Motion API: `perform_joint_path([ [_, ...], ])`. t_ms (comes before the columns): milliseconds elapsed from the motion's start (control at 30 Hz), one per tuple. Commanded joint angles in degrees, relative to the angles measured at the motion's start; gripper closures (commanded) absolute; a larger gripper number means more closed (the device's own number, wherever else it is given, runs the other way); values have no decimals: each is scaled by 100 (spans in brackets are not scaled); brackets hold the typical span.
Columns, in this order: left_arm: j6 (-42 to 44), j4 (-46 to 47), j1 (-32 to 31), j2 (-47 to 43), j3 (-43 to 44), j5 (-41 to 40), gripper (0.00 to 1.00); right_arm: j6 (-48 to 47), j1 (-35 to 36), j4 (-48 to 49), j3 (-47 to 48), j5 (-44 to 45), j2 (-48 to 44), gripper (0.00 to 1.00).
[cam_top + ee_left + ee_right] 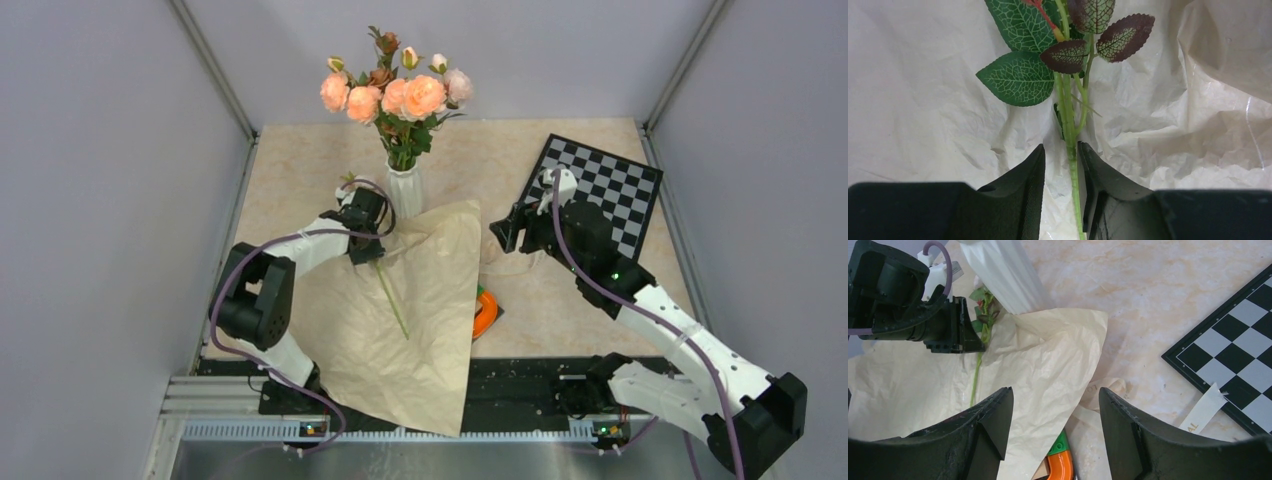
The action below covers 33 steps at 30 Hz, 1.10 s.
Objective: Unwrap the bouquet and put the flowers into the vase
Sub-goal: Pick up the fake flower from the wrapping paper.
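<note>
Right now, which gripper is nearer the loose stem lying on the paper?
Left. The left gripper straddles the stem, a finger on each side; the right gripper hangs well off to its right, apart.

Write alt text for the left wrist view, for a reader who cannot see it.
The left pincer straddles a thin green flower stem lying on crumpled cream wrapping paper, one black finger close against the stem, the other a little apart from it. Above the fingers the stem branches into green and dark red-brown leaves.
</note>
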Motion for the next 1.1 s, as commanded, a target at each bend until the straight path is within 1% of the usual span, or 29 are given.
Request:
perform_joint_path([
  [0, -72, 50, -20, 141, 247, -35, 68, 132, -80, 201, 16, -122, 14, 36],
  [533, -113, 267, 12, 377, 166, 25, 75, 294, -78, 226, -18, -266, 11, 36],
  [767, -145, 402, 50, 377, 70, 155, 87, 329, -78, 219, -28, -261, -8, 37],
  [800, -154, 398, 51, 355, 62, 146, 90, 330, -78, 217, -28, -261, -15, 37],
  [867, -153, 371, 55, 309, 60, 114, 99, 338, -78, 207, -28, -263, -22, 37],
  [900, -161, 356, 49, 273, 50, 96, 100, 357, -76, 208, -30, -260, -25, 37],
  [1067, -206, 437, 52, -137, -92, -93, 100, 413, -78, 201, -45, -269, -72, 37],
])
